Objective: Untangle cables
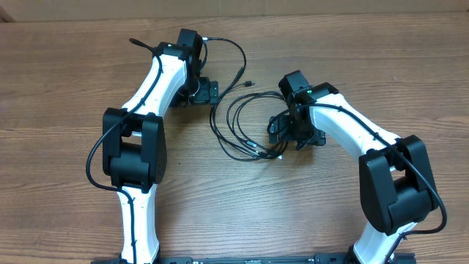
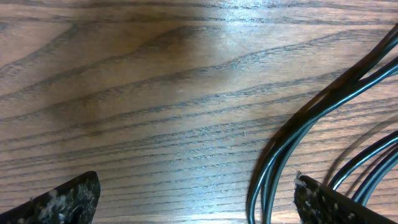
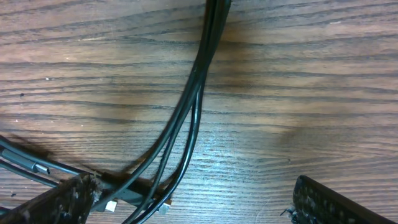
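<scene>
The cables [image 1: 245, 125] lie as a tangle of thin black loops on the table between my two arms, with one small plug tip [image 1: 250, 83] at the back. My left gripper [image 1: 213, 94] sits at the tangle's left edge, open. In the left wrist view a bundle of cables [image 2: 280, 162] runs between its fingers [image 2: 68, 199], close to the right one. My right gripper [image 1: 288, 136] is open at the tangle's right edge. In the right wrist view several cables [image 3: 186, 118] cross near its left finger [image 3: 56, 205], with small plug tips [image 3: 165, 207] there.
The wooden table [image 1: 66, 81] stretches out on all sides of the tangle. A black wire [image 1: 233, 50] arcs from the left arm's wrist towards the back of the tangle. Both white arms flank the cables.
</scene>
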Controlling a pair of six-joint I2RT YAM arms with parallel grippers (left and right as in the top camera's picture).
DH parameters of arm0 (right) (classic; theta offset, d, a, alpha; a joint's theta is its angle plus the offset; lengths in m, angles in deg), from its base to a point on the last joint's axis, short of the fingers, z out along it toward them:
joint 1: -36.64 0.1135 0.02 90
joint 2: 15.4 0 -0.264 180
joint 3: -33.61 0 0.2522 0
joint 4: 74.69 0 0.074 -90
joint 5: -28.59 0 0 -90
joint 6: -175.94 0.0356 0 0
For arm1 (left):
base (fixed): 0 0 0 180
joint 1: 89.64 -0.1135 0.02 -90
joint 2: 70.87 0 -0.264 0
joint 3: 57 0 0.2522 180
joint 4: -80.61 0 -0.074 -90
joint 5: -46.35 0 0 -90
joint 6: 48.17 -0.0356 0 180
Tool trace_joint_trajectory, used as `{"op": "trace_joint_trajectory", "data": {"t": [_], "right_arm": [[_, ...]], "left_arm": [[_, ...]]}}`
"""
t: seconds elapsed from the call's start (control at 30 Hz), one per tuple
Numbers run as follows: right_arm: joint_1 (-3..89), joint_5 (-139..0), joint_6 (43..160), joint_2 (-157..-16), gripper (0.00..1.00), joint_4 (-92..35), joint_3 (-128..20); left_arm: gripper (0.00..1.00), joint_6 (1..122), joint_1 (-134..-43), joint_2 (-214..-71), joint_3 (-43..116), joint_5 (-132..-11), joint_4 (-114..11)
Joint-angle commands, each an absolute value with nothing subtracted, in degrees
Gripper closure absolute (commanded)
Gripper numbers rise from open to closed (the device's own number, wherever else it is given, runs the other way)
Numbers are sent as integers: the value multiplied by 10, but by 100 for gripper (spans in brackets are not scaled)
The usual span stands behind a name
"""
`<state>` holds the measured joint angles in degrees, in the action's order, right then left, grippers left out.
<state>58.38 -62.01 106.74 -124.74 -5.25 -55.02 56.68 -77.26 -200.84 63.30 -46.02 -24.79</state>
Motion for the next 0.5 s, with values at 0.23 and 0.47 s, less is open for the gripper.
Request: {"op": "trace_joint_trajectory", "data": {"t": [0.23, 0.47], "right_arm": [[580, -609, 1063, -1233, 0, -71, -548], [580, -625, 1078, -1233, 0, -90, -548]], "left_arm": [[0, 566, -769, -1990, 645, -465, -248], [0, 574, -768, -1990, 645, -467, -259]]}}
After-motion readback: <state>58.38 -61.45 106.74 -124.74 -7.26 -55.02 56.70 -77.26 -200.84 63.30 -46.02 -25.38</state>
